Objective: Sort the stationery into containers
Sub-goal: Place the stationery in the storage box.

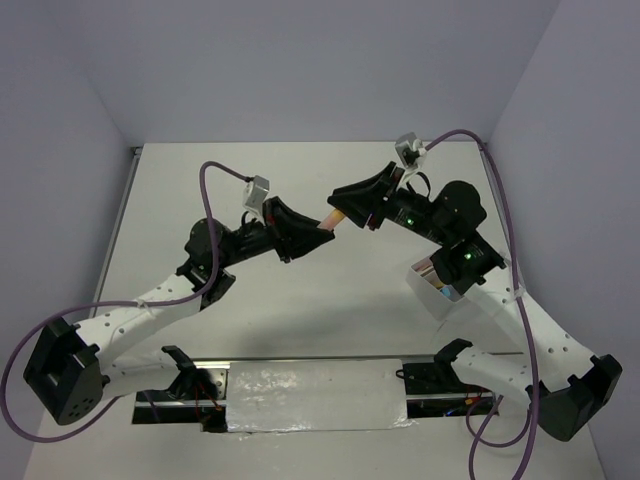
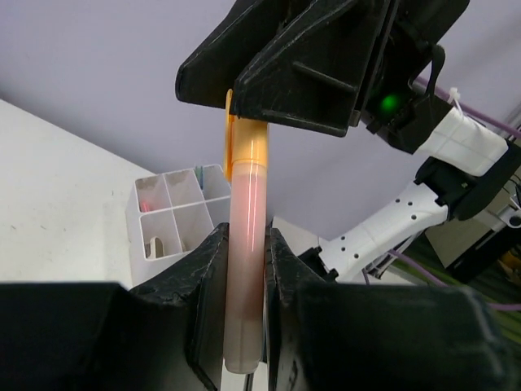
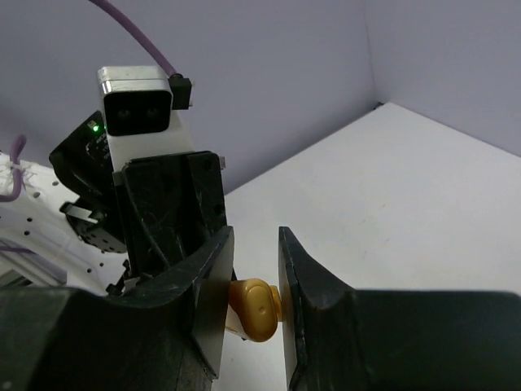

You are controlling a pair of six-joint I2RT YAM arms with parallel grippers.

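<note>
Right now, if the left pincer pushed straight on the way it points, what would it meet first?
The right pincer, just ahead, set around the orange cap of the marker that the left pincer grips.

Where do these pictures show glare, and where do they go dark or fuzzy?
Top view: even light, with glare on the shiny strip at the near edge. Left wrist view: a bright streak runs down the marker, and the tray behind stays readable. Right wrist view: the right tool, close up, is dark with little detail.
</note>
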